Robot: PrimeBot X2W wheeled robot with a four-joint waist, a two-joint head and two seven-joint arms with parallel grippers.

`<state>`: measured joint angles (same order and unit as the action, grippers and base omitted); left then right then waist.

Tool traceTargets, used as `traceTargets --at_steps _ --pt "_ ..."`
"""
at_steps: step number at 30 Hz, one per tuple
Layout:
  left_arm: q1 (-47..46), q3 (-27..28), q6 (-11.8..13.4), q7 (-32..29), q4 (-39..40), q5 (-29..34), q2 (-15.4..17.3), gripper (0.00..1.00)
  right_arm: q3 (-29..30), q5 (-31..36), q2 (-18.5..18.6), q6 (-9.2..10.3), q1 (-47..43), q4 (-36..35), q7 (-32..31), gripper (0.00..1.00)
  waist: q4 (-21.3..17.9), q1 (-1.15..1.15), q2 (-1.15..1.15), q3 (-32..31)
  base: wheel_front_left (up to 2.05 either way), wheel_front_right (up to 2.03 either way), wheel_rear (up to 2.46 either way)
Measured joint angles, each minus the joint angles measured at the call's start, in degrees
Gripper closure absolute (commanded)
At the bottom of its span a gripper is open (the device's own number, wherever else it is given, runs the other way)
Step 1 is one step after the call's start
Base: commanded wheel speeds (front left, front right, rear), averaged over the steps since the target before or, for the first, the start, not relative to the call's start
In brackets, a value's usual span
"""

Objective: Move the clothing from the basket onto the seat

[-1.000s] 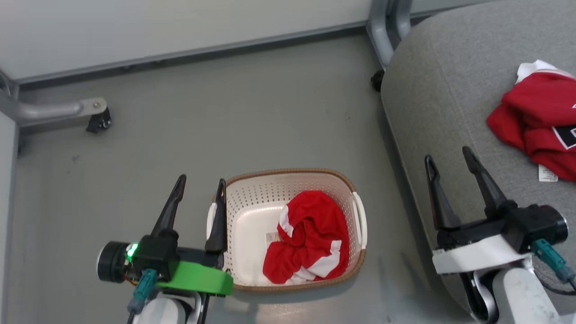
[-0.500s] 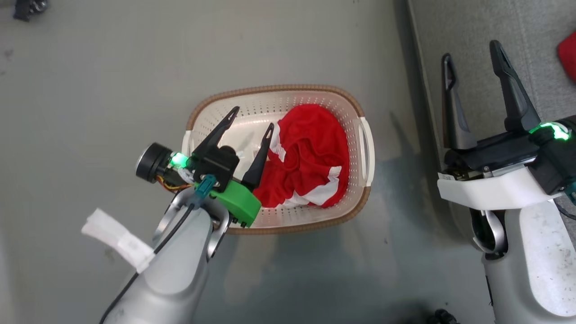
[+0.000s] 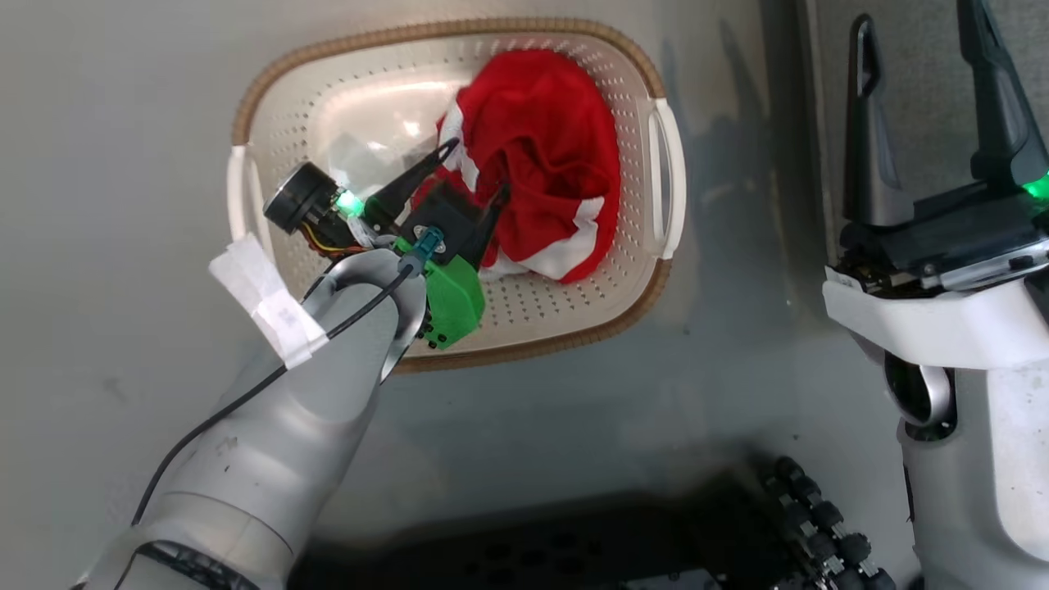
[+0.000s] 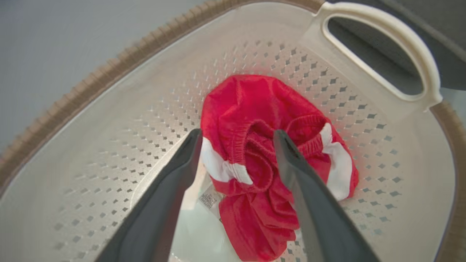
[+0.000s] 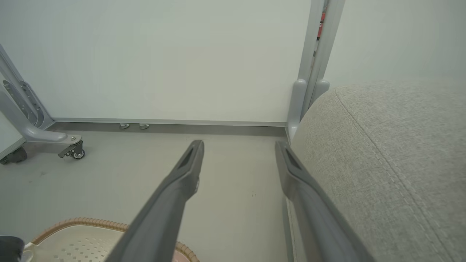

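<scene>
Spread wide and pinching nothing, my left hand (image 3: pixel 477 168) hangs inside the basket (image 3: pixel 524 348), which stands on the floor (image 3: pixel 123 123) just beside the seat (image 5: pixel 382 145). The red shorts (image 4: pixel 255 105), the only clothing I can see in there, lie bunched in the half of the basket toward the seat, against the perforated wall by the handle (image 3: pixel 668 188) on that side. From the wrist, the bundle sits straight ahead of my fingers and a little below them. One tip stands at its white-striped edge and the other over its middle, so the crumpled elastic fold falls in the gap. Whether either tip touches the cloth I cannot tell. The heap runs from the far wall toward the near rim, roughly along my fingers, so I judge a short push down and a squeeze across that fold would catch it. My right hand (image 3: pixel 914 16), equally spread and empty, is at the seat's edge, well apart from the shorts, so the left is the nearer one for the pick.
</scene>
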<state>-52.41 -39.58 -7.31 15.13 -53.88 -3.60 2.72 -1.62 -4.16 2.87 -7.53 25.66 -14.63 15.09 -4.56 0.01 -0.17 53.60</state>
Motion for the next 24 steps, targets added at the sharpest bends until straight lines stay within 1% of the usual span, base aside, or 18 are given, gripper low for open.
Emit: traceTargets --at_steps 4,7,10,17,21,24 --pt "-3.53 -5.05 -0.01 0.00 -3.99 -2.46 -0.03 0.00 -0.88 1.43 0.40 0.00 1.49 -1.81 0.00 0.00 -1.03 0.00 0.00 3.79 0.00 0.00 0.00" --pt "-6.79 -6.94 -0.02 0.00 -7.06 -2.79 0.52 0.00 -1.01 1.78 0.43 0.00 2.19 -3.07 0.00 0.00 -1.79 0.00 0.00 6.21 0.00 0.00 0.00" --pt "-9.51 -7.51 0.15 0.01 -10.14 -2.22 0.88 0.00 -1.25 1.81 0.47 0.00 2.63 -4.07 0.00 0.00 -2.45 0.00 0.00 8.36 0.00 0.00 0.00" --pt "-12.56 -8.51 4.27 -0.09 -16.17 -1.37 0.44 0.00 -2.69 2.70 1.55 0.00 2.54 -6.49 0.00 0.00 -3.77 0.00 0.00 11.27 0.00 0.00 0.00" --pt "-13.94 -8.92 7.55 -0.38 -17.88 -0.80 0.31 0.00 -3.59 2.86 1.91 0.00 2.20 -7.75 0.00 0.00 -4.26 0.00 0.00 11.87 0.00 0.00 0.00" --pt "-14.41 -9.00 9.32 -0.94 -18.70 -0.81 0.29 0.00 -4.19 3.10 2.07 0.00 1.86 -8.35 0.00 0.00 -4.60 0.00 0.00 12.13 0.00 0.00 0.00"
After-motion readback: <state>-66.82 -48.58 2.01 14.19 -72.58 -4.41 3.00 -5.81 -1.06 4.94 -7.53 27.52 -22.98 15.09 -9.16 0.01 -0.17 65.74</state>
